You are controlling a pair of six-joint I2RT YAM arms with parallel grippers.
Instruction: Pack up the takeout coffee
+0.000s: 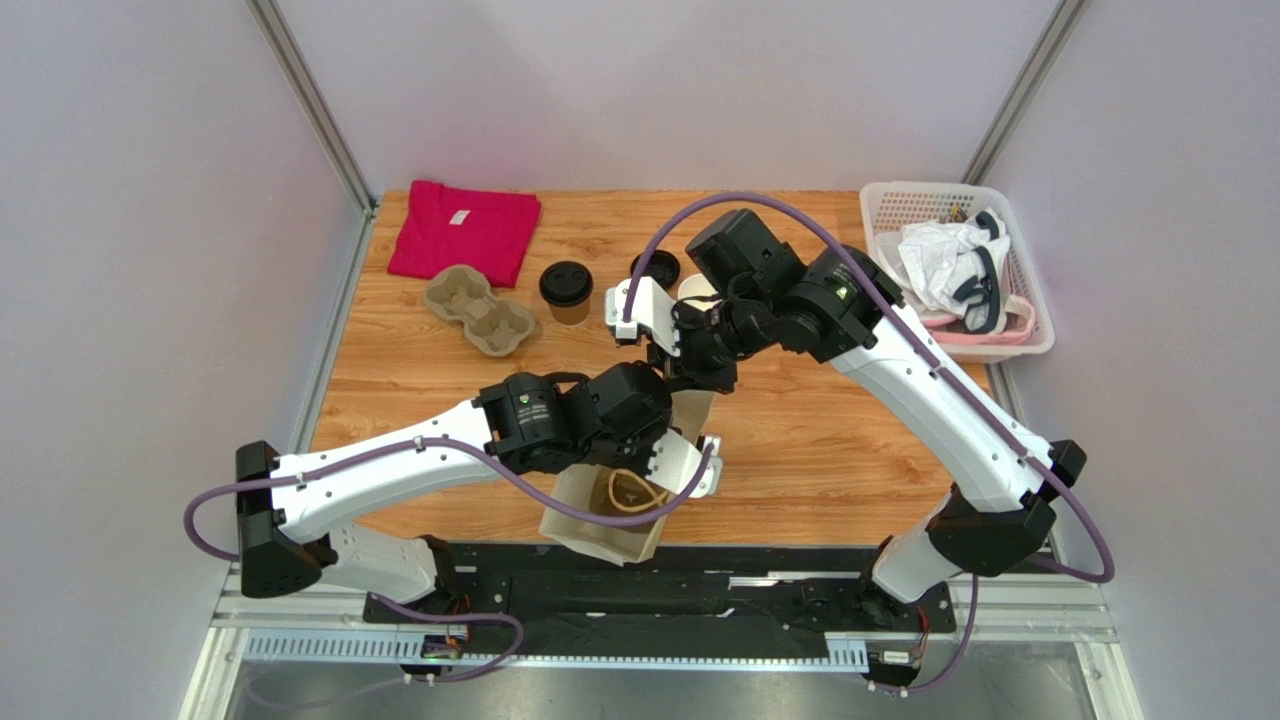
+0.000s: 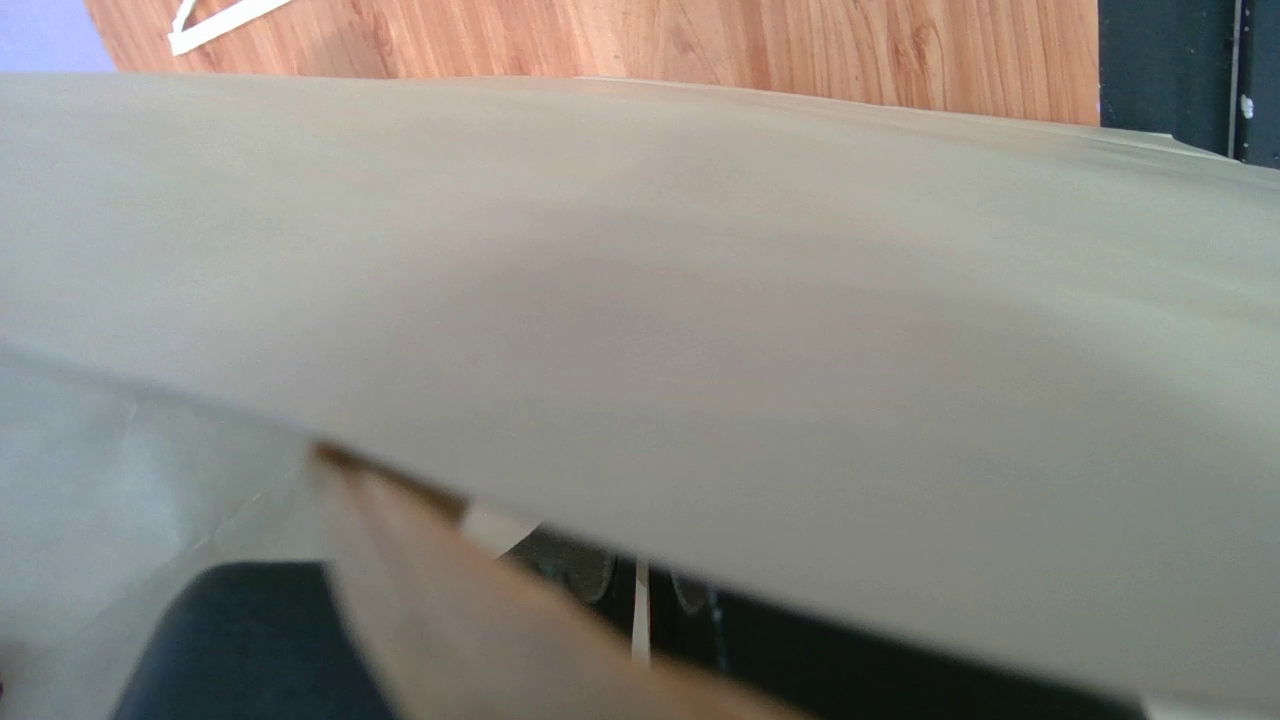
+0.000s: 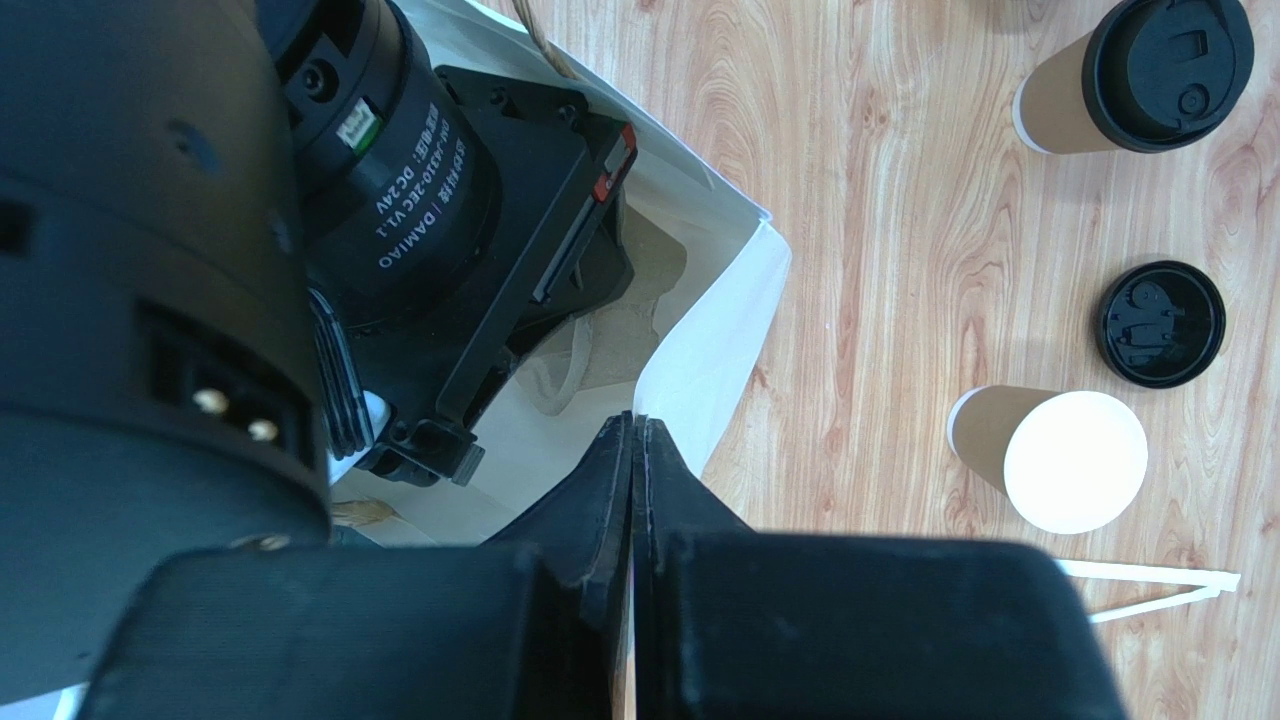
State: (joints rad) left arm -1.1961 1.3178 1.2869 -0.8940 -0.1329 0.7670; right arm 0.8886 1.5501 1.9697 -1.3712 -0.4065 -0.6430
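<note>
The takeout coffee (image 1: 567, 290), a tan cup with a black lid, stands at the back of the table and shows in the right wrist view (image 3: 1142, 75). A paper bag (image 1: 579, 518) stands open near the front edge. My right gripper (image 1: 694, 372) is shut above the bag, fingertips (image 3: 616, 450) pressed together with nothing between them. My left gripper (image 1: 684, 450) is at the bag's wall. The bag's paper (image 2: 676, 300) fills the left wrist view, and a thin paper edge shows between its dark fingers (image 2: 579, 567).
An open tan cup with a white inside (image 3: 1074, 458) and a loose black lid (image 3: 1160, 323) lie behind the bag. A cardboard cup carrier (image 1: 478, 311) and a red shirt (image 1: 463, 230) are at back left. A white basket (image 1: 1025, 270) of items is at back right.
</note>
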